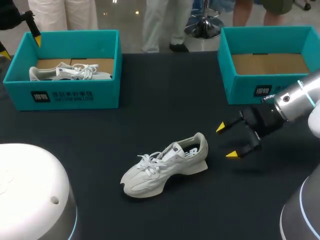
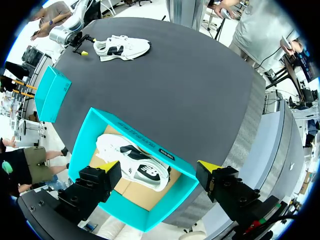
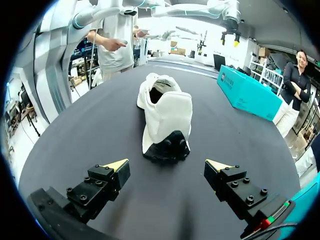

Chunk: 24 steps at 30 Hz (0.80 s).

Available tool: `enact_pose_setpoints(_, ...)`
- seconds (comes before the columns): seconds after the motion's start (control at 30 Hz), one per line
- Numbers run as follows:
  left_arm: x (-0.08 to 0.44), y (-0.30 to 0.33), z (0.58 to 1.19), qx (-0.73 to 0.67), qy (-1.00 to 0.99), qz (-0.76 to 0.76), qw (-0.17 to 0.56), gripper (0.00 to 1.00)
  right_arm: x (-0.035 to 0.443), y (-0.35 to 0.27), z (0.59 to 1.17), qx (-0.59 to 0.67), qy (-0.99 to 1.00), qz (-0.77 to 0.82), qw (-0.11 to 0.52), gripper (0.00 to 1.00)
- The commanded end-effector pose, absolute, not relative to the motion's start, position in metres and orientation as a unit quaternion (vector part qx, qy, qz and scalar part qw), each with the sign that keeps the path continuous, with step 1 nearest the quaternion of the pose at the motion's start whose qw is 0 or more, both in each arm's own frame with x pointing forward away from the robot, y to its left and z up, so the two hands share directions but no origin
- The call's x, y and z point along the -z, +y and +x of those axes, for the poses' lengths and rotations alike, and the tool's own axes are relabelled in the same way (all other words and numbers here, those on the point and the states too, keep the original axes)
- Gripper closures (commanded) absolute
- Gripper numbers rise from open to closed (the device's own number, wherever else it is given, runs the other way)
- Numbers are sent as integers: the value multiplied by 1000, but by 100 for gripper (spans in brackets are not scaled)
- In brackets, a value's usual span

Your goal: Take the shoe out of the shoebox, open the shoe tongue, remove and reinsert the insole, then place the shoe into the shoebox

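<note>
**Shoe out of the box, everything else to do**

Shoe (image 1: pixel 167 165) lies on its sole near the middle of the dark table (image 1: pixel 150 100), a little toward 6 o'clock. Its toe points to about 8 o'clock and its heel to 2 o'clock. Judged from this, the first step is done: the shoe is out and stands free on the cloth, touched by nothing.

The right gripper (image 1: pixel 227 141) hangs just off the heel, at 3 o'clock from the shoe. Its fingers are spread wide and hold nothing. In the right wrist view the heel faces the gripper squarely, straight ahead of the parted yellow tips and clear of them.

The left gripper (image 2: pixel 157 166) is far off at 10 o'clock, above the left shoebox (image 1: pixel 65 97). Its fingers are also wide apart and empty. A second shoe (image 1: pixel 70 72) lies inside that box on the cardboard floor. The right shoebox (image 1: pixel 240 90), at 2 o'clock, shows only a bare cardboard bottom.

The laces look done up and the tongue lies flat, so I judge the tongue unopened. The insole can be made out inside the shoe. Opening the tongue, taking out and refitting the insole, and boxing the shoe all appear to remain.
</note>
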State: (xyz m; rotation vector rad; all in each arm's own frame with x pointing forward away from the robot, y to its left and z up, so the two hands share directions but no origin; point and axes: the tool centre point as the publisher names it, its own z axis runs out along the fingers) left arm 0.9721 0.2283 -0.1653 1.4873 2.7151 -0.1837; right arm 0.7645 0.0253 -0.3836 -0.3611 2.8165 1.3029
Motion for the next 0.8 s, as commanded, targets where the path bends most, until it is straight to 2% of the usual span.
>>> enact_pose_setpoints(0.03, 165, 229, 971, 58, 875, 480, 21, 0, 389, 39, 772, -416, 900, -129, -22, 0)
enact_pose_setpoints(0.8, 165, 229, 971, 58, 875, 480, 21, 0, 398, 80, 772, -439, 883, -159, -56, 0)
